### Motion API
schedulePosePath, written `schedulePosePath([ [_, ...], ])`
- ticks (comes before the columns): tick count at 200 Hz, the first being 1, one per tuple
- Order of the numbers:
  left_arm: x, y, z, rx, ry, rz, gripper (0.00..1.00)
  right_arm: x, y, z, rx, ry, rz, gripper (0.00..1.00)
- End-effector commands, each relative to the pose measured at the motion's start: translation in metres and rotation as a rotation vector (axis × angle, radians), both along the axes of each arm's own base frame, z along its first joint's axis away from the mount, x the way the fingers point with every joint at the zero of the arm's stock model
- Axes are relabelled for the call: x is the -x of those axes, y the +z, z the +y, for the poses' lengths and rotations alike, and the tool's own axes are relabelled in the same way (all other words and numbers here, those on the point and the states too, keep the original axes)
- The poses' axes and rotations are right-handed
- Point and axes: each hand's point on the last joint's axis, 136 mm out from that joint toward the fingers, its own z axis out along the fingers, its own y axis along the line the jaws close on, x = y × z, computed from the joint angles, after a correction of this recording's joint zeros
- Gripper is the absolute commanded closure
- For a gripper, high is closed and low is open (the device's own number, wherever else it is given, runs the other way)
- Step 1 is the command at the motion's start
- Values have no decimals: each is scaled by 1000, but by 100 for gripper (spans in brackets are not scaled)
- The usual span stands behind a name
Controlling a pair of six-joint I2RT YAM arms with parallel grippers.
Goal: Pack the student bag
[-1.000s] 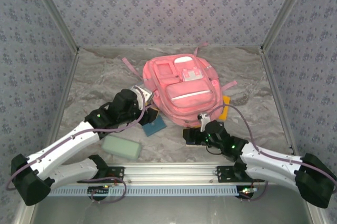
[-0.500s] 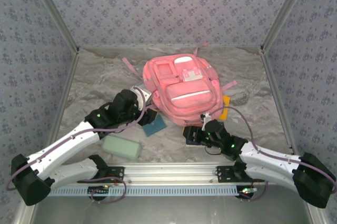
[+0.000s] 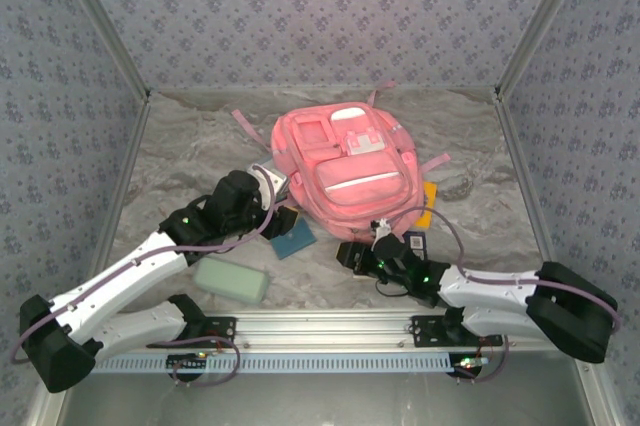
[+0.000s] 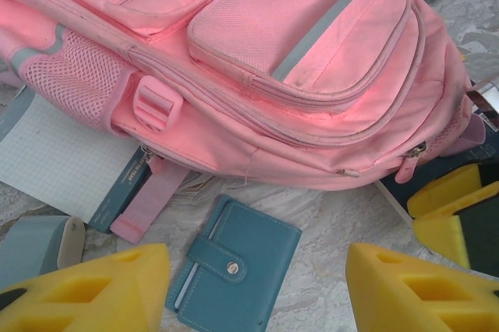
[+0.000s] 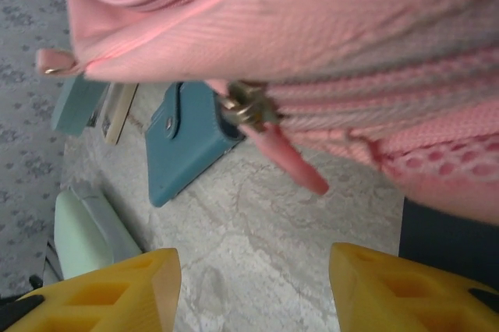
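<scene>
The student bag (image 3: pixel 340 161) is a big pink backpack lying flat at the table's middle, pockets up. My left gripper (image 3: pixel 283 216) hovers at its near-left edge. In the left wrist view its yellow fingers stand open (image 4: pixel 257 285) over a teal snap wallet (image 4: pixel 234 273), with the bag (image 4: pixel 296 75) just beyond. My right gripper (image 3: pixel 352 254) lies low at the bag's near edge and is open (image 5: pixel 253 285) over bare table. A pink zipper pull (image 5: pixel 288 157) hangs from the bag (image 5: pixel 312 28) just ahead of its fingers, untouched.
A mint green case (image 3: pixel 230 281) lies near the front rail on the left. A grid-paper notebook (image 4: pixel 54 160) pokes out under the bag's left side. An orange flat item (image 3: pixel 427 204) and a dark item (image 3: pixel 415 243) sit by the bag's right side. Patterned walls enclose the table.
My right arm has stretched leftward and lower along the bag's near edge, and its jaws have narrowed a little. The left arm has stayed put.
</scene>
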Motion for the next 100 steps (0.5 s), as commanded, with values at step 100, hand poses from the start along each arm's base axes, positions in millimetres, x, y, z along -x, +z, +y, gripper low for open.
schedulePosePath([
  [100, 1, 8, 3, 14, 2, -18, 39, -44, 22, -1, -68, -169, -118, 67],
])
